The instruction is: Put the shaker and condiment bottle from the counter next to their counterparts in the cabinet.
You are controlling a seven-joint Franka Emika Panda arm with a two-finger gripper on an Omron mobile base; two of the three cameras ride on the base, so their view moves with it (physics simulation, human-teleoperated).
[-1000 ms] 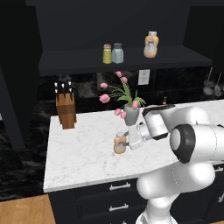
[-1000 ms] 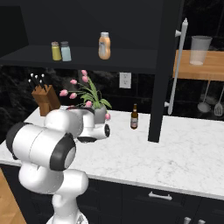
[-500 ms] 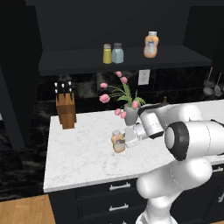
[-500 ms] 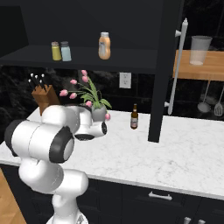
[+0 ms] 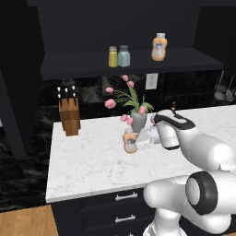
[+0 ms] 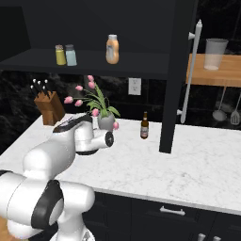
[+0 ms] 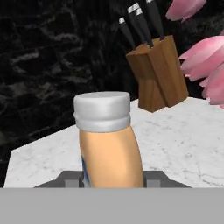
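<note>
An orange condiment bottle (image 5: 129, 140) with a pale cap is held just in front of the flower vase, slightly above the marble counter (image 5: 87, 159). My gripper (image 5: 137, 140) is shut on it from the right. In the hand view the condiment bottle (image 7: 110, 148) leans slightly between the two fingers (image 7: 66, 179). On the cabinet shelf (image 5: 83, 65) the blue-grey shaker (image 5: 123, 56) stands against a yellow-green shaker (image 5: 113, 56). A second orange bottle (image 5: 159, 47) stands to their right. From the right base view the shaker (image 6: 70, 55) and the shelf's orange bottle (image 6: 112, 49) show too.
A vase of pink tulips (image 5: 137, 120) stands right behind the held bottle. A wooden knife block (image 5: 69, 115) is at the counter's back left. A thin brown bottle (image 6: 144, 126) stands near a black cabinet post (image 6: 172, 94). Black drawers (image 5: 115, 209) run under the counter.
The jaws, open around the condiment bottle a second ago, have closed on it. The bottle has shifted slightly up and right in the left base view. The shelf items have not moved.
</note>
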